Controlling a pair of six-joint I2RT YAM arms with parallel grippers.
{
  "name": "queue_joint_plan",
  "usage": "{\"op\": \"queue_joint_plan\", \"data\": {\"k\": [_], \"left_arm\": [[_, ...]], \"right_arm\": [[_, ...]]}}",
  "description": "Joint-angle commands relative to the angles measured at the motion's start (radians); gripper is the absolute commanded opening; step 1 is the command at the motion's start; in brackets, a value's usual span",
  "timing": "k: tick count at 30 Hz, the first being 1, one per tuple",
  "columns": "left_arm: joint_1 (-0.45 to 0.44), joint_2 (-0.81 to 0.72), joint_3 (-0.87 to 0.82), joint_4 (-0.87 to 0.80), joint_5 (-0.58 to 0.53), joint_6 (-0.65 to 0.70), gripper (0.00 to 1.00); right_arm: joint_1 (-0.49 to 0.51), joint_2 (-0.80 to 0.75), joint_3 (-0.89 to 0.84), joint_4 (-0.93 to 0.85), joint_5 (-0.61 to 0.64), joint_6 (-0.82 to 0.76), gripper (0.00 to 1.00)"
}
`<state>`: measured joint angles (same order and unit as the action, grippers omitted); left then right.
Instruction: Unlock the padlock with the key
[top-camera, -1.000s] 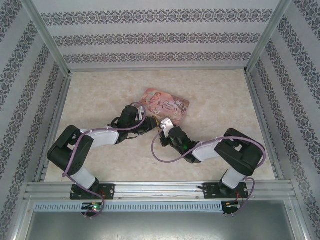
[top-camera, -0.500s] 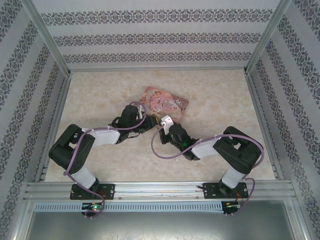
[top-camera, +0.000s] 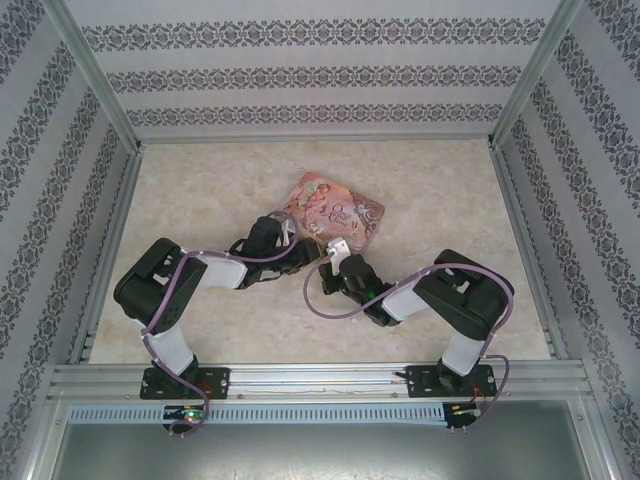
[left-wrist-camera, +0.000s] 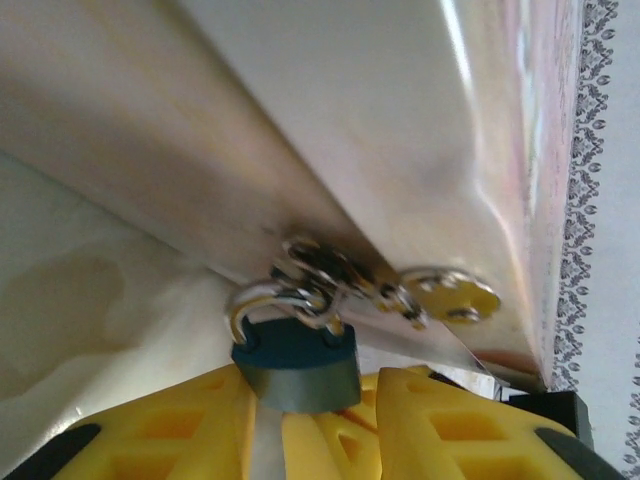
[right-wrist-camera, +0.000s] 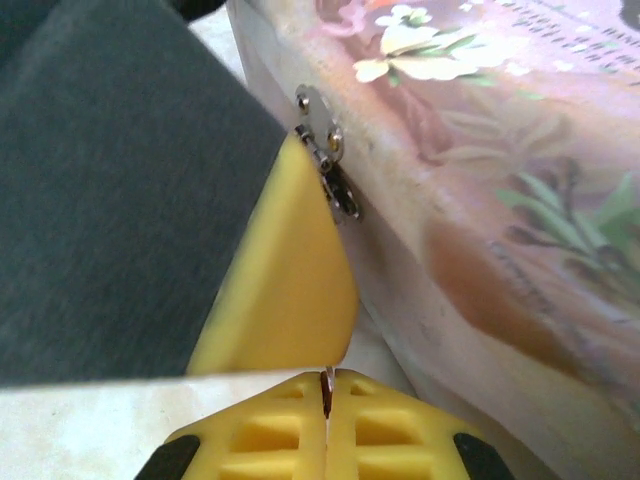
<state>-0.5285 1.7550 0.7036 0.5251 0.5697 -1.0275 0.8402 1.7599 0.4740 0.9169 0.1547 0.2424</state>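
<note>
Repositioned both arms over the last second, turning the pink tin (top-camera: 335, 210) slightly at mid-tabletop (top-camera: 200, 180). Has padlock (left-wrist-camera: 297, 362) (hung on the tin's near-side hasp (left-wrist-camera: 325, 265)) in open left claw (left-wrist-camera: 305, 400). Pinches thin sliver, probably key (right-wrist-camera: 325, 390), in closed right claw (right-wrist-camera: 326, 374). Suggests readiness for insertion.

Left arm (top-camera: 160, 290): elbow swung right toward centre, forearm more foreshortened in top view. Left pincer (top-camera: 303, 250) edged slightly down along pink tin (top-camera: 335, 212). Tin nudged a little right, far corner turned clockwise. Right arm (top-camera: 458, 298): elbow pulled left, folded tighter. Right pincer (top-camera: 325, 256) dropped slightly toward near edge.
</note>
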Motion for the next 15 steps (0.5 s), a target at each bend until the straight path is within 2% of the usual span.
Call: {"op": "queue_joint_plan", "data": {"k": [1, 9, 15], "left_arm": [[-0.013, -0.029, -0.023, 0.060, 0.057, -0.003, 0.39], [0.022, -0.133, -0.081, 0.035, 0.025, 0.004, 0.51], [0.048, -0.302, -0.138, -0.048, -0.068, 0.033, 0.62]], "right_arm": [[0.013, 0.019, -0.008, 0.108, -0.033, 0.041, 0.00], [0.021, 0.057, -0.021, 0.111, -0.035, 0.069, 0.00], [0.023, 0.036, -0.026, 0.097, -0.062, 0.107, 0.00]]}}
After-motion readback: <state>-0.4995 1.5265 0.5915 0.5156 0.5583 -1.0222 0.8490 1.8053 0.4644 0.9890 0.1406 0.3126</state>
